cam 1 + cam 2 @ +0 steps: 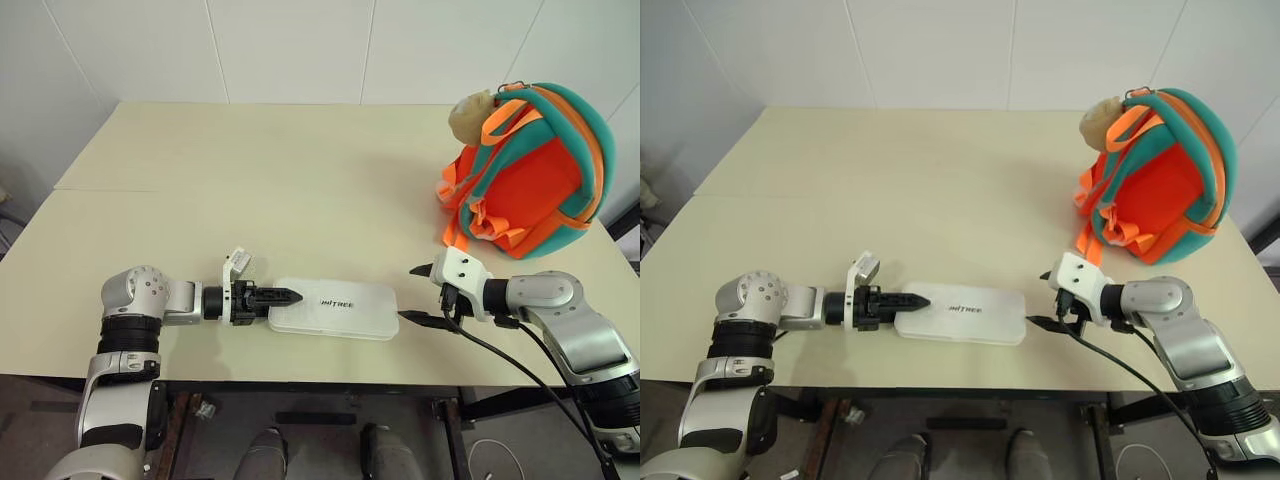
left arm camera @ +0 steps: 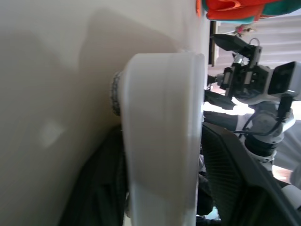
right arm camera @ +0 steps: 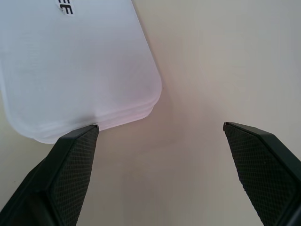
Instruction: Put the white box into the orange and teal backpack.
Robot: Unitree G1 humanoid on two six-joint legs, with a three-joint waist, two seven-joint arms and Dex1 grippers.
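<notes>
The white box (image 1: 335, 307) lies flat near the table's front edge, dark lettering on its lid. My left gripper (image 1: 290, 296) is closing on the box's left end; in the left wrist view the box's edge (image 2: 160, 141) sits between the two black fingers (image 2: 235, 179). At the box's right end my right gripper (image 1: 418, 293) stands open, one finger just past the box's corner (image 3: 108, 70), with nothing between the pads. The orange and teal backpack (image 1: 530, 170) stands upright at the far right, a beige plush toy (image 1: 472, 118) on its top.
The beige table (image 1: 250, 170) stretches wide behind the box. A black cable (image 1: 520, 365) trails from my right wrist over the front edge. White walls close the back, and the backpack's orange straps (image 1: 455, 235) hang toward my right gripper.
</notes>
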